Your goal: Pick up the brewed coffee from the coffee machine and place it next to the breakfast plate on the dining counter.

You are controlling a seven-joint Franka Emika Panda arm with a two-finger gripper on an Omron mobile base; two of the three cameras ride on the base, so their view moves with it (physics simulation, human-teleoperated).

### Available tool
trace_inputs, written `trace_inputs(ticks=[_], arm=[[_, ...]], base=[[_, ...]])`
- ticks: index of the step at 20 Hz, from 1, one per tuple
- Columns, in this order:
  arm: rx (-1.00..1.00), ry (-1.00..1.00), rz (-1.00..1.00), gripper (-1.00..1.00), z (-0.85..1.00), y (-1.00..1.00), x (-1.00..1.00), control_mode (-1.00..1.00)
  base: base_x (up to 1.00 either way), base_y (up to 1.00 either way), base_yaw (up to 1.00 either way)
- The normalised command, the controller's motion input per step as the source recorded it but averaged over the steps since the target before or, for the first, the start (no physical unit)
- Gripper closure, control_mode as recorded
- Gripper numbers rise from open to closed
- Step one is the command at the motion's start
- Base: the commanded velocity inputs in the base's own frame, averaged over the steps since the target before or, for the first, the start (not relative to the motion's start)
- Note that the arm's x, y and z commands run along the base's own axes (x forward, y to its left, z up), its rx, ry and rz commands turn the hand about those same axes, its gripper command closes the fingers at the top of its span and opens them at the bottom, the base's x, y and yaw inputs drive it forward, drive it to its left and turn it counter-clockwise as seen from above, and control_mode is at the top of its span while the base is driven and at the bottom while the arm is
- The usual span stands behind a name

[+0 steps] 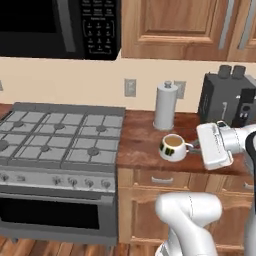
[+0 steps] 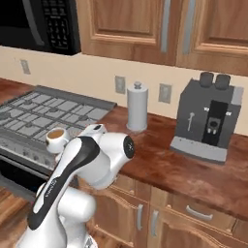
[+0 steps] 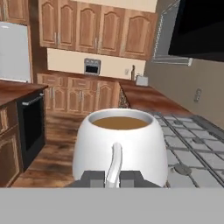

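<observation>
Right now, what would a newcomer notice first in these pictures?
First, the white mug of light-brown coffee, held by its handle in the shut fingers, off the coffee machine. Next, the white arm stretching across the front of the counter. Then the grey stove to the left.

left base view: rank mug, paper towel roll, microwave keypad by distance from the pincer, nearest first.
1. Small round white mug of coffee, held by its handle in the pincer, at its left.
2. Upright white paper towel roll, behind the mug, by the wall.
3. Black microwave keypad, upper left, above the stove.
</observation>
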Motion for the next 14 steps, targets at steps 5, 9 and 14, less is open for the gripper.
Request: trace_inputs(ticks=[5, 9, 14], arm=[[0.00, 0.00, 0.00, 1.00, 0.00, 0.00, 0.00, 1.00], [0.00, 0.00, 0.00, 1.00, 0.00, 0.00, 0.00, 1.00], [0.00, 0.00, 0.00, 1.00, 0.00, 0.00, 0.00, 1.00]], base=[[0.00, 0.54, 0.78], [0.00, 0.32, 0.83], [0.00, 0.34, 0.84]])
